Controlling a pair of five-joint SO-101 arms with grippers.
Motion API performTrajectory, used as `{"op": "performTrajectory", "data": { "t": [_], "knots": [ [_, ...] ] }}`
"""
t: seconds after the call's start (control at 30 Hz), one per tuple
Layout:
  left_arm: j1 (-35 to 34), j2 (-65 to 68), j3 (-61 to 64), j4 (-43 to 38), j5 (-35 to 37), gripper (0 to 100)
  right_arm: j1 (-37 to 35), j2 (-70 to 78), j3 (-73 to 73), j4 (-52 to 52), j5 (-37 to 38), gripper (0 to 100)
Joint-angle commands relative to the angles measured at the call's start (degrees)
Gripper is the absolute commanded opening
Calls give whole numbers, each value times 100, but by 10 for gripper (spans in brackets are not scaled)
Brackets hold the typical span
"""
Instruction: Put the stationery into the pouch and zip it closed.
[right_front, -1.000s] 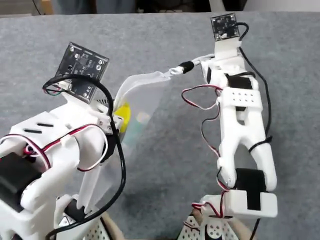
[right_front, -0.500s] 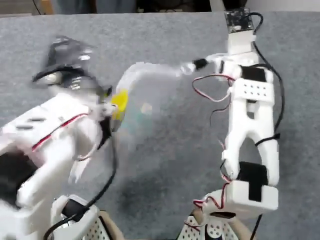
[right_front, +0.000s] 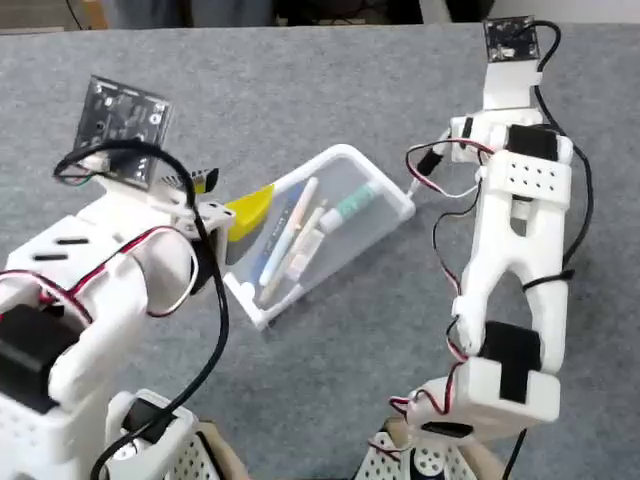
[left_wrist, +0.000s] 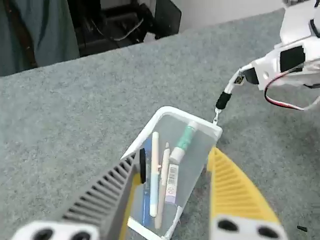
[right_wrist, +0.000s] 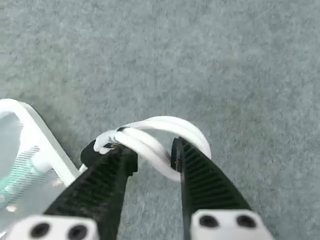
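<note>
The pouch (right_front: 350, 180) lay flat on the grey counter (right_front: 300, 90), set at a slant between the two arms. It was clear with a white border. The stationery (right_front: 290, 245) sat inside it, several pens side by side along its length, with a green-capped stick (right_front: 352, 205) nearest the far corner.

The left arm folded forward from the near left side of the counter, its wrist angled down at the pouch's near end. The left end effector (left_wrist: 177, 157) was released. Its jaws stood spread, one grey and one yellow, with the pouch's end lying between them and the yellow jaw just beside the pouch's edge.

The right arm stretched away from its base along the right side, and its wrist turned inward toward the pouch's far corner. The right end effector (right_wrist: 152, 150) was open at the white pull cord (right_wrist: 165, 125), whose loop bulged out beyond the jaws. The cord's black bead (right_wrist: 92, 152) sat just beside the pouch's white corner.
</note>
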Motion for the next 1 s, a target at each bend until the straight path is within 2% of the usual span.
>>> {"op": "performTrajectory", "data": {
  "t": [0.0, 0.17, 0.27, 0.33, 0.5, 0.67, 0.97],
  "knots": [
    [-286, -53, 13, -149, 26, 220, 18, -787, -295, 158, -62, 120],
    [-558, -105, -31, -141, 35, 220, -211, -1657, -303, 571, -18, 119],
    [-822, -105, -31, -141, 53, 215, -431, -2141, -321, 765, -26, 61],
    [-1024, -105, -22, -123, 53, 173, -510, -2440, -295, 862, -62, 8],
    [-1534, -105, 13, -88, 26, 36, -545, -2985, -295, 1187, -62, 28],
    [-1868, -105, 13, 62, 62, 30, -545, -3407, -295, 1679, -62, 13],
    [-1912, -114, 13, 484, 62, 30, -545, -4321, -145, 2356, -62, 12]
  ]
}}
